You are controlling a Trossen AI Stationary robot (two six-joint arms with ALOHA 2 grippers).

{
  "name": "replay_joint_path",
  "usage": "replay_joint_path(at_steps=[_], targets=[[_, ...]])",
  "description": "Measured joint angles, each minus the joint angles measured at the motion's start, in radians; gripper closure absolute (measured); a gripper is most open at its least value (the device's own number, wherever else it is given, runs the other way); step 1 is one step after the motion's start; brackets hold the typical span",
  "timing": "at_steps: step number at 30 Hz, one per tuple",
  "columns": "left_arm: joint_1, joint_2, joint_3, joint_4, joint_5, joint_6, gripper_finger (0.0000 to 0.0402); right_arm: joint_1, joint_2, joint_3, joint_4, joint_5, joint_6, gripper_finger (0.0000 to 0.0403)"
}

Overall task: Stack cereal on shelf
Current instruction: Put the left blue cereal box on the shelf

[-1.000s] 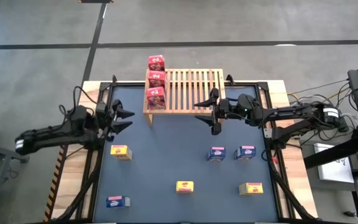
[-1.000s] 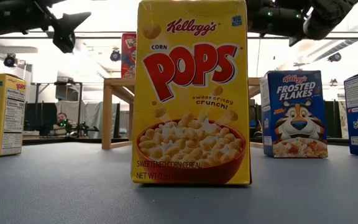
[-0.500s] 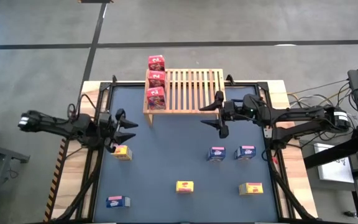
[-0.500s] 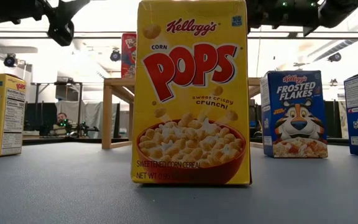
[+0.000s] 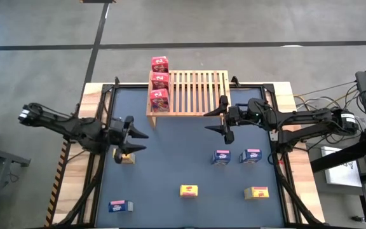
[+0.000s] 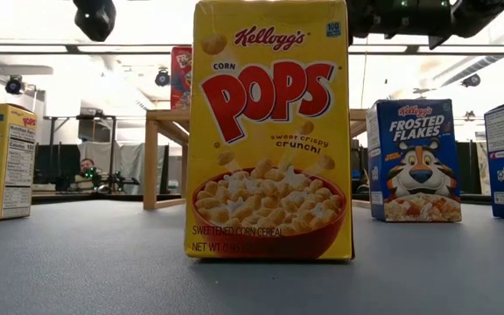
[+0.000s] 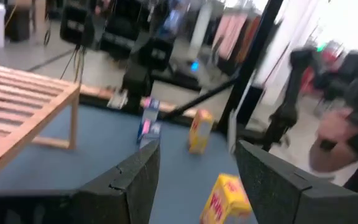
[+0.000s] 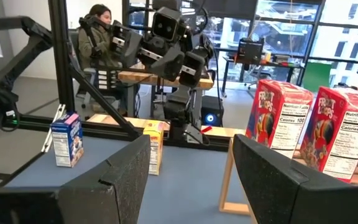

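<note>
On the worktop: a dark blue-grey worktop [image 5: 170, 159] carries everything, seen from above, with both arms reaching in from the sides.
Shelf: the light wooden slatted rack [image 5: 196, 89] stands at the far edge; three red printed cereal boxes [image 5: 159, 81] sit in a row on its left end, and the rest of the slats are bare.
Loose cereal: six small boxes stand on the worktop well short of the rack. Two blue boxes [image 5: 221, 156] are side by side on the right, and a yellow box [image 5: 257, 192] is nearer the front right. Another yellow box [image 5: 189, 190] is front centre, a third blue box [image 5: 120, 205] front left, and a yellow box on the left [image 5: 125, 155].
Left tool [image 5: 134, 135]: fingers spread and empty, hovering well above the left yellow box; its own camera shows that box [image 7: 225, 199] between the finger tips, not gripped.
Right tool [image 5: 221, 119]: fingers apart, holding nothing, above the worktop just in front of the rack's right end and short of the two blue boxes.
Progress: I judge about a third done, with the next pick being the left yellow box.
Risk: the box is light and upright, so a finger landing on its top or edge could tip or push it away. An off-centre pinch could let it twist and drop on the way to the slats, or knock the red row.
</note>
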Motion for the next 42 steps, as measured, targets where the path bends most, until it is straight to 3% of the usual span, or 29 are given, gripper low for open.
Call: replay_joint_path(at_steps=[6, 15, 26, 33, 42], targets=[[0.000, 0.072, 0.068, -0.064, 0.000, 0.019, 0.0206, 0.000, 0.000, 0.000, 0.000, 0.000, -0.001, 0.0184], [-0.003, 0.076, 0.072, -0.113, 0.000, -0.050, 0.0206, 0.000, 0.000, 0.000, 0.000, 0.000, -0.009, 0.0184], [-0.005, 0.115, 0.296, -0.533, -0.001, -0.243, 0.0206, 0.000, -0.001, -0.001, 0.009, 0.000, -0.033, 0.0184], [-0.023, 0.190, 0.387, -0.836, 0.043, -0.460, 0.0206, 0.000, -0.003, -0.001, 0.049, 0.000, 0.014, 0.0184], [-0.065, 0.256, 0.488, -0.897, 0.088, -0.581, 0.0206, 0.000, -0.001, -0.001, 0.056, 0.000, 0.023, 0.0184]])
